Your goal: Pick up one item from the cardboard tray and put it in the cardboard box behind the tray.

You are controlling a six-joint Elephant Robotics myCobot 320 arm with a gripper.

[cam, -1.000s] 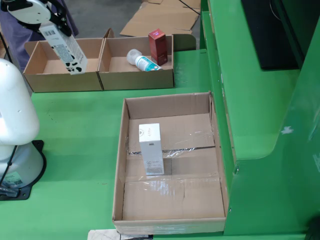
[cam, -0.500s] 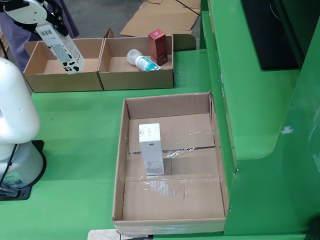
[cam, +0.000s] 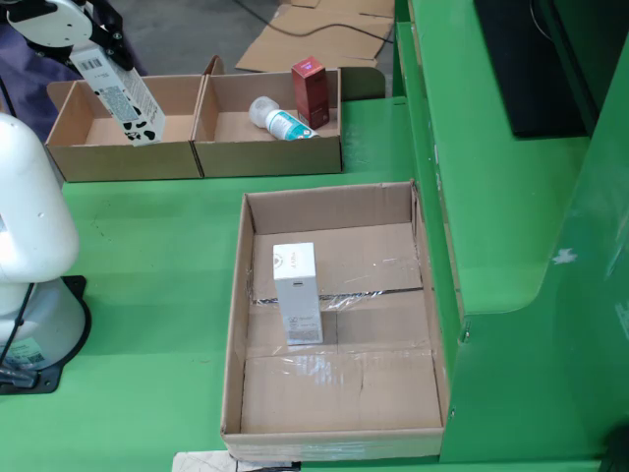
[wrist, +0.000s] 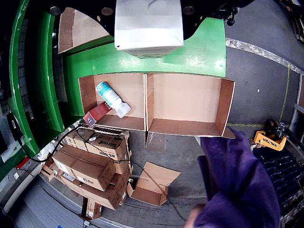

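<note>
We find the gripper (cam: 84, 44) at the upper left of the fixed view, clamped on a white carton (cam: 120, 96) with black spots and a barcode.

The carton hangs tilted, its long axis running from about 11 o'clock at the held end down to 5 o'clock at the free end.

Its lower end is still short of the left cardboard box (cam: 59, 157) in that view, on the tray side and above rim level.

In the wrist view the carton (wrist: 148, 26) fills the top centre, and the empty box compartment (wrist: 223, 111) lies at roughly 5 o'clock from it.

The neighbouring compartment (cam: 329, 157) holds a white and teal bottle (cam: 280, 122) and a dark red box (cam: 311, 90).

The cardboard tray (cam: 234, 324) sits nearer the camera, with one white box (cam: 297, 292) left lying in it, long axis at 12 to 6.

We judge the release turns on the carton's lower end being inside the box walls; it still has to move over the box first.

A person's purple sleeve (wrist: 242, 185) is near the box's outer side.
</note>
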